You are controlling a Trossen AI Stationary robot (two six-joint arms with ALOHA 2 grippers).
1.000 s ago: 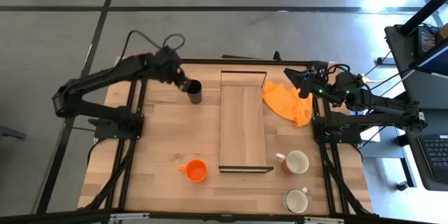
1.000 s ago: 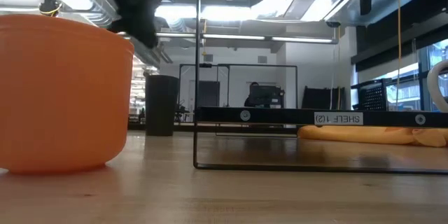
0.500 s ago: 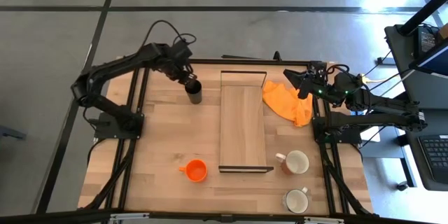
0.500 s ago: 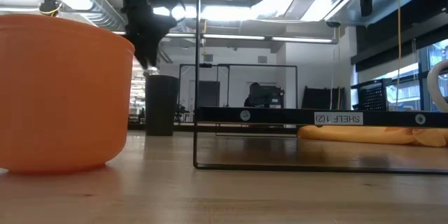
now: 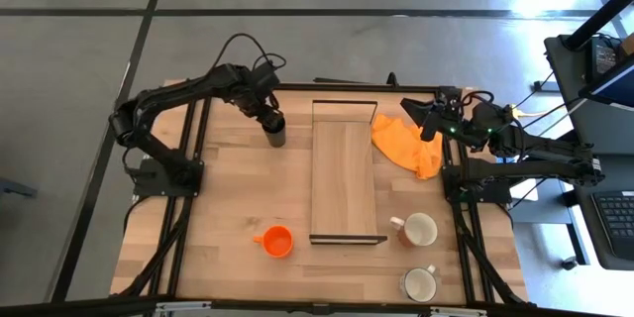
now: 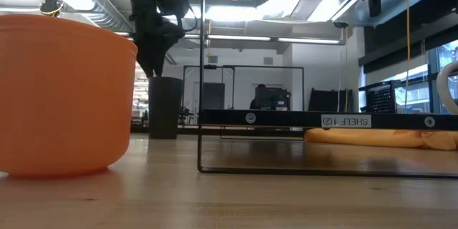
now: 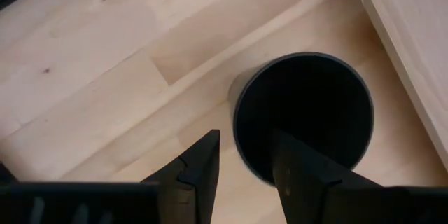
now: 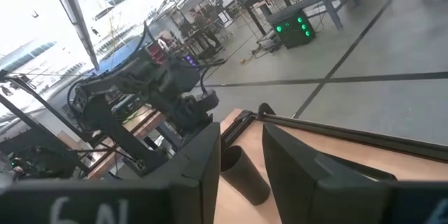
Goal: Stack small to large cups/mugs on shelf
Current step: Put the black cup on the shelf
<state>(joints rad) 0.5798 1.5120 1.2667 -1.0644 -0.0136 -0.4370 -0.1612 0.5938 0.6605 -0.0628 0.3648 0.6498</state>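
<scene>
Black tumbler (image 7: 302,117): left tool (image 7: 241,157) straddles its rim, fingers apart, seemingly not clamped.

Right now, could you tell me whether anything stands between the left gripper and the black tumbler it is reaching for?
Nothing visible does. The left gripper is open directly above the black tumbler, one of its fingers outside the rim and the other over the mouth. The shelf stands beside the tumbler, apart from it.

Matt black tumbler (image 7: 302,115) on pale, smooth wood-grain tabletop (image 7: 105,77).
</scene>
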